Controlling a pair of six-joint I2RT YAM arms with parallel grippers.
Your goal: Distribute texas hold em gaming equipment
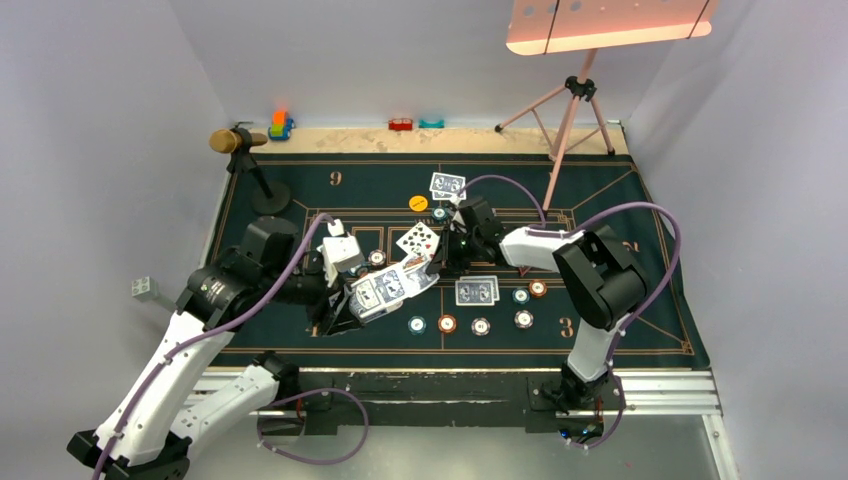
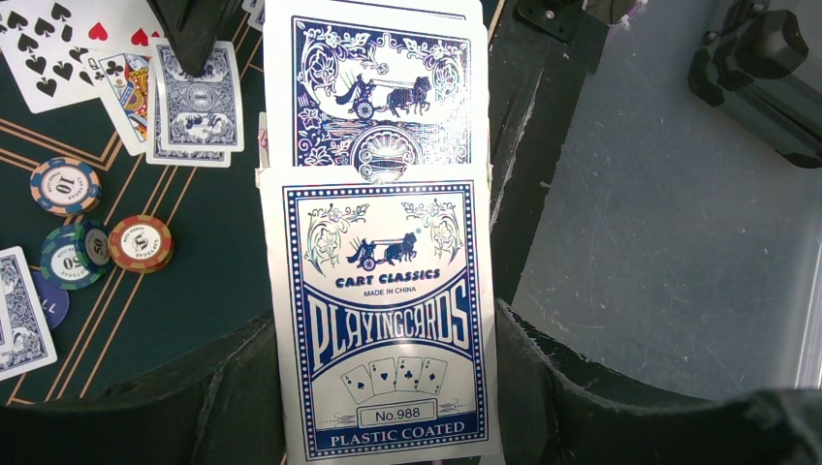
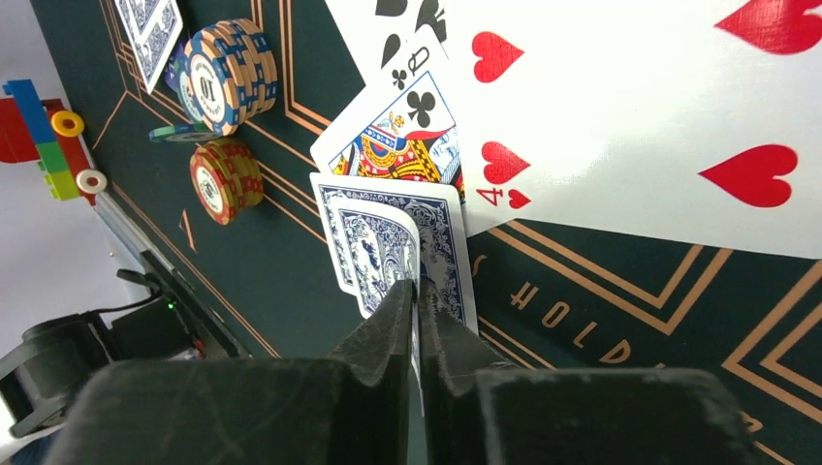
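My left gripper [image 2: 388, 392] is shut on a blue-and-white playing-card box [image 2: 388, 320], held above the mat's near edge, with blue-backed cards [image 2: 373, 87] sticking out of its top; it also shows in the top view [image 1: 385, 288]. My right gripper [image 3: 417, 298] is shut on a blue-backed card [image 3: 383, 242] at the mat, beside a face-up queen of clubs [image 3: 407, 126] and a four of hearts [image 3: 630, 107]. Two face-down cards [image 1: 477, 290] lie right of it and two more [image 1: 447, 184] lie at the far side. Several chips [image 1: 447, 323] sit in a row at the near side. A yellow disc [image 1: 419, 202] lies near the far cards.
The dark green mat [image 1: 620, 330] covers the table. A microphone on a stand [image 1: 250, 160] is at the back left and a pink tripod [image 1: 572, 100] at the back right. Small toys [image 1: 281, 124] line the back edge. Chip stacks [image 3: 228, 63] stand left of the right gripper.
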